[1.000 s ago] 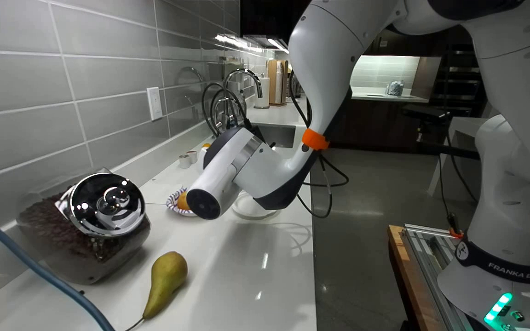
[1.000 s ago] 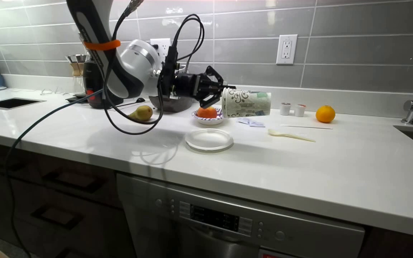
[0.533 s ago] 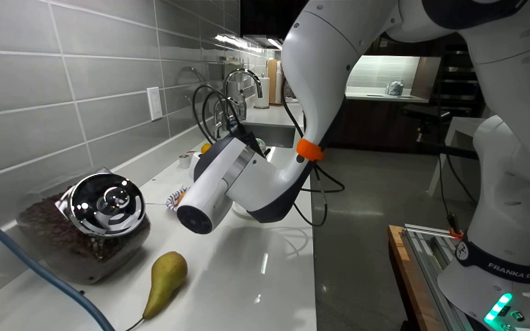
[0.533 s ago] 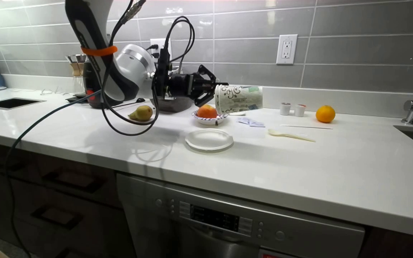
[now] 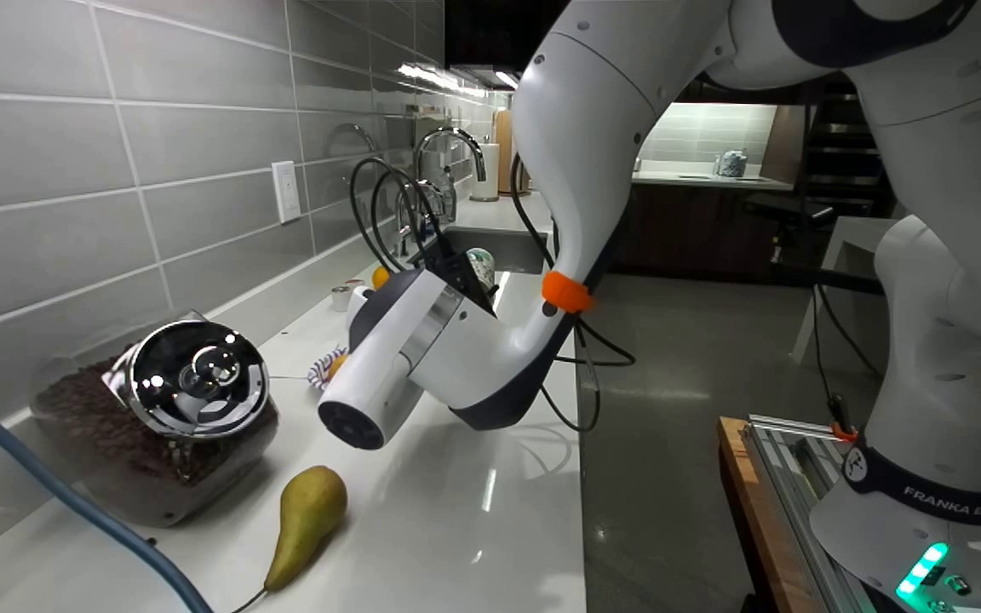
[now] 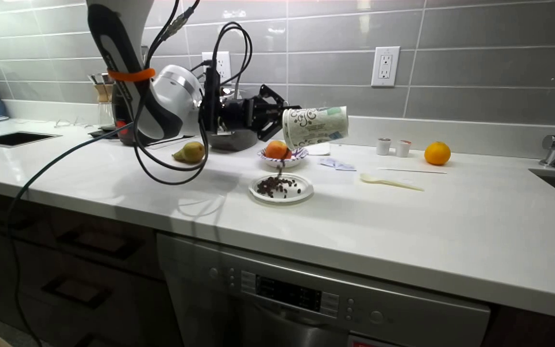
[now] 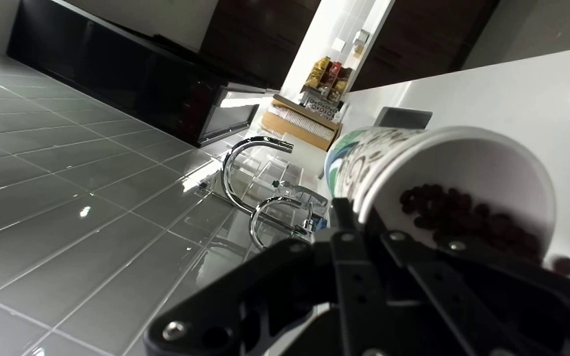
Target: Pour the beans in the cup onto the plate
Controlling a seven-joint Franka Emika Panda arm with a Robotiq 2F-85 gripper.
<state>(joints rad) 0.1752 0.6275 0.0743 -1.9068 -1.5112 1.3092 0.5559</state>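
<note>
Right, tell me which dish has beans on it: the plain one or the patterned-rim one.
The plain white plate: dark beans lie on it, with more falling from the tilted cup, while the patterned-rim dish behind it holds an orange fruit.

Stands on a white base (image 5: 869, 528) beyond the front edge of the tabletop (image 6: 403, 221). Arches the arm (image 5: 942, 119) high, slants the forearm (image 5: 580, 119) down across that edge, and bends the wrist (image 5: 482, 358) low between front and back edges. Points the pincer (image 7: 359, 216) nearly level, roughly lengthwise along the tabletop. Clamps the fingers (image 7: 352, 282) together, leaving a narrow gap at the tips (image 7: 343, 212).
</note>
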